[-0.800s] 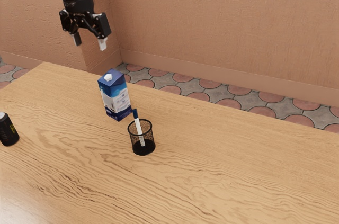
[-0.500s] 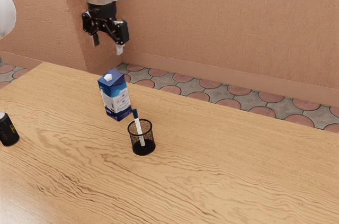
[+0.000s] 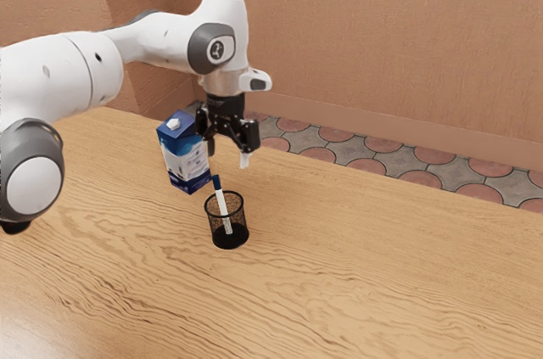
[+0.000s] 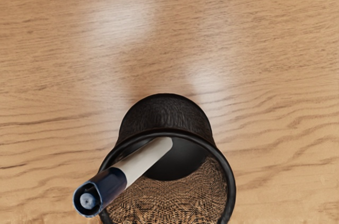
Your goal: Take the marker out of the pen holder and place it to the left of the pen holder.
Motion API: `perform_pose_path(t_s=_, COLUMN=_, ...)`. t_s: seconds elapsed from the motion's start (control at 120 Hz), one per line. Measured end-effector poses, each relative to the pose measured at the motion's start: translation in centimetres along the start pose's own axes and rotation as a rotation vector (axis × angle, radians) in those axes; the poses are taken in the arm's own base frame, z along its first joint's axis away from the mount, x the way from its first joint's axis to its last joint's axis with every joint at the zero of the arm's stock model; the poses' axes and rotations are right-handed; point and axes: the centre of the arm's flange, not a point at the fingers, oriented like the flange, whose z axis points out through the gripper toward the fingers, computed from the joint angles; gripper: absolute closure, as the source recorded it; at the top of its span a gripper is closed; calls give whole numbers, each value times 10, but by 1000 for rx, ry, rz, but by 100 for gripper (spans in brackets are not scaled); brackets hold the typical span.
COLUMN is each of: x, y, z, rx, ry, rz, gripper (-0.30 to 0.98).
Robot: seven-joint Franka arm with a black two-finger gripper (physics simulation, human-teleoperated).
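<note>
The white marker with a dark blue cap [image 3: 222,203] stands in the round black wire-mesh pen holder [image 3: 241,218], cap end up. It leans against the rim, tilted toward the exterior view's left, with the cap and a short stretch of the white barrel rising above the holder. The wrist view looks down into the holder: the cap pokes out past the rim, the barrel slants down inside, and the base is solid and dark.

The holder sits upright on the light brown wood-grain table [image 3: 365,291]. Above it hangs the black two-finger gripper [image 3: 228,155], pointing down, higher than the cap and apart from it. Its jaws are spread wide, with a clear gap between the fingers, and they have hold of nothing.

Near the holder, toward the exterior view's upper left, stands an upright blue and white carton with a white cap [image 3: 185,155]; the gripper overlaps its edge in that view. The white arm with dark grey joints [image 3: 53,72] comes in from the exterior view's left. Under its nearest joint the lower edge of a black object [image 3: 15,227] peeks out, mostly hidden.

Beyond the table are a floor of reddish round and grey tiles [image 3: 365,165] and a plain tan-orange wall [image 3: 365,28].
</note>
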Motion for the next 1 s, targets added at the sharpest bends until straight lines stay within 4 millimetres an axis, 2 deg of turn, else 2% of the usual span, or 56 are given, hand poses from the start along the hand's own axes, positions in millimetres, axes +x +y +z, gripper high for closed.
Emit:
perform_pose_path(t_s=0.25, x=-10, y=-27, z=38, rx=-75, ry=-145, rz=-60, gripper=0)
perform_pose_path(t_s=0.442, x=-16, y=-35, z=60, rx=-104, ry=-205, rz=-84, gripper=4)
perform_pose_path(t_s=0.658, x=-6, y=-51, z=69, rx=-117, ry=-159, rz=-115, gripper=6)
perform_pose_path(t_s=0.8, x=2, y=-54, z=69, rx=-114, ry=-98, rz=-123, gripper=8)
perform_pose_path(t_s=1.0, x=9, y=-54, z=66, rx=-117, ry=-44, rz=-129, gripper=24)
